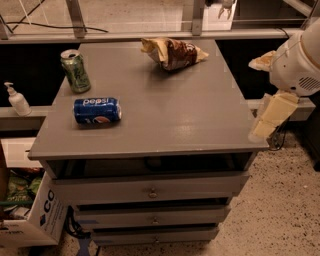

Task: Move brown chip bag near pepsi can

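Observation:
The brown chip bag (172,52) lies crinkled at the far middle of the grey cabinet top (170,115), dark brown with tan ends. The pepsi can (97,110) lies on its side near the left edge, logo up. The two are far apart. My gripper (222,6) is at the upper right edge of the view, beside the right side of the top, to the right of the bag and holding nothing that I can see. My white arm (295,60) fills the right edge.
A green can (75,70) with a silver top stands upright at the far left, behind the pepsi can. A soap pump bottle (18,99) stands on a ledge to the left. A cardboard box (30,220) sits on the floor at the lower left. Drawers (152,191) are below the top.

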`<action>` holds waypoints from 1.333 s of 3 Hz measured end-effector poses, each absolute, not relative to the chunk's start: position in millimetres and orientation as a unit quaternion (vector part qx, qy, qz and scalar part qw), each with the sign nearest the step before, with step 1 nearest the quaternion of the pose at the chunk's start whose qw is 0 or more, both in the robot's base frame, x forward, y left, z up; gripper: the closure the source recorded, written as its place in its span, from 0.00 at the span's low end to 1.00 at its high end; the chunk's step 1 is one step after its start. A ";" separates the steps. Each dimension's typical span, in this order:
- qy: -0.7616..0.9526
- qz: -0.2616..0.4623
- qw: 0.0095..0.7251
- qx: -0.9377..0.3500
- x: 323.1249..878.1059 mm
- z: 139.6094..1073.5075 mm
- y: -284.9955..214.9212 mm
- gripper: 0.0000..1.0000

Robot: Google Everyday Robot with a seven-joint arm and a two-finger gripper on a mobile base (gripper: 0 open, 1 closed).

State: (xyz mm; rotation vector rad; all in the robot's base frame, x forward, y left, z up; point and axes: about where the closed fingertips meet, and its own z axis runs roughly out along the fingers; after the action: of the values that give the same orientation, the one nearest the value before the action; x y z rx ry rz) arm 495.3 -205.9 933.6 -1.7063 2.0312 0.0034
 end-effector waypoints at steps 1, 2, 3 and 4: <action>0.729 0.011 0.295 -0.618 539.1 928.7 -202.2 0.00; 0.726 0.021 0.341 -0.597 582.4 932.0 -203.2 0.00; 0.728 0.044 0.390 -0.563 621.5 938.9 -197.4 0.00; 0.728 0.044 0.390 -0.563 621.5 938.9 -197.3 0.00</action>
State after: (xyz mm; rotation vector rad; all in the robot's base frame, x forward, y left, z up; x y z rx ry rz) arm 621.5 -197.3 938.9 -1.4300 1.8497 0.1107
